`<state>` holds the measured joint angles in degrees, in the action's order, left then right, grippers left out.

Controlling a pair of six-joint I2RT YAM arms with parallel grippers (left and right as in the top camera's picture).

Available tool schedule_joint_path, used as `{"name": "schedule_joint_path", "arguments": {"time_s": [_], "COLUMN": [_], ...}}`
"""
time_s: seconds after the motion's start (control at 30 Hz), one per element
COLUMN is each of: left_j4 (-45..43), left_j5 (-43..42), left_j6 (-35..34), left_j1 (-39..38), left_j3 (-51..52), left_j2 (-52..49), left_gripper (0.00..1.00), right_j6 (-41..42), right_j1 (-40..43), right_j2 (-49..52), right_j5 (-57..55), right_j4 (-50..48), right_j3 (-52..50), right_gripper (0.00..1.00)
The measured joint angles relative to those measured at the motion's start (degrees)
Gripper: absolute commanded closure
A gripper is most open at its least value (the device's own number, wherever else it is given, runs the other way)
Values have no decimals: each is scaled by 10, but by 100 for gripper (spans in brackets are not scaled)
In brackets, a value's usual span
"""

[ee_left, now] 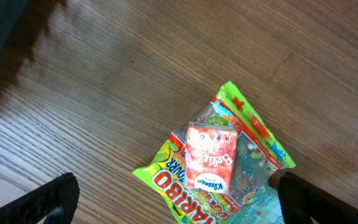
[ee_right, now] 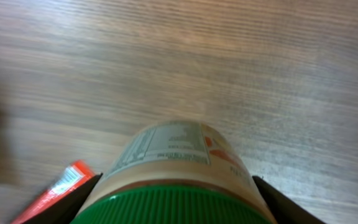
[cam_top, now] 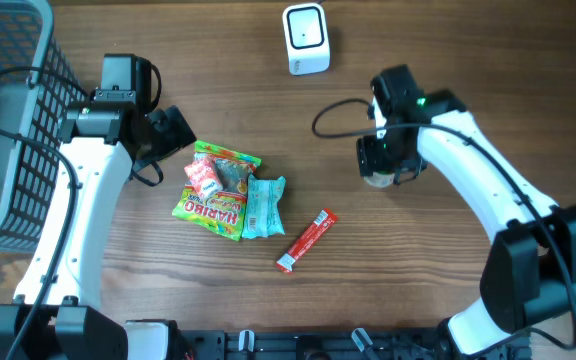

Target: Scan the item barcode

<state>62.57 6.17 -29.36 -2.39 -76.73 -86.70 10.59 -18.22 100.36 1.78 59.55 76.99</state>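
Observation:
A jar with a green ribbed lid and a pale printed label (ee_right: 179, 155) fills the gap between my right gripper's (ee_right: 176, 208) dark fingers (ee_right: 73, 202), which press on both of its sides. In the overhead view the right gripper (cam_top: 383, 160) covers the jar (cam_top: 376, 181), right of the table's middle. The white barcode scanner (cam_top: 306, 38) stands at the back centre, apart from the jar. My left gripper (ee_left: 179, 202) hangs open over a pile of snack packets, holding nothing.
Under the left gripper lie a green Haribo bag (cam_top: 213, 205), a small red carton (ee_left: 211, 155) and a teal packet (cam_top: 263, 205). A red stick packet (cam_top: 306, 240) lies toward the front centre. A grey wire basket (cam_top: 8, 120) stands at the left edge.

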Motion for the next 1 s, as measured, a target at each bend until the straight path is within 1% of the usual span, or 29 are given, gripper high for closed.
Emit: {"name": "schedule_joint_path", "arguments": {"time_s": [0.13, 0.27, 0.4, 0.57, 0.63, 0.73, 0.9, 1.0], "left_j4": [0, 0, 0, 0, 0, 0, 0, 0], "left_j5": [0, 0, 0, 0, 0, 0, 0, 0], "left_j6": [0, 0, 0, 0, 0, 0, 0, 0], "left_j1": [0, 0, 0, 0, 0, 0, 0, 0], "left_j3": [0, 0, 0, 0, 0, 0, 0, 0], "left_j2": [0, 0, 0, 0, 0, 0, 0, 0], "left_gripper": [0, 0, 0, 0, 0, 0, 0, 0], "right_j6": [0, -2, -5, -4, -4, -4, -4, -5], "right_j1": [0, 0, 0, 0, 0, 0, -2, -11], "right_j2": [-3, -4, -5, -5, -5, -1, 20, 51], "right_j5": [16, 25, 39, 45, 47, 47, 47, 47], "right_j4": [71, 119, 134, 140, 149, 162, 160, 130], "right_j3": [93, 177, 245, 307, 333, 371, 385, 385], "right_gripper": [39, 37, 36, 36, 38, 43, 57, 57]}}
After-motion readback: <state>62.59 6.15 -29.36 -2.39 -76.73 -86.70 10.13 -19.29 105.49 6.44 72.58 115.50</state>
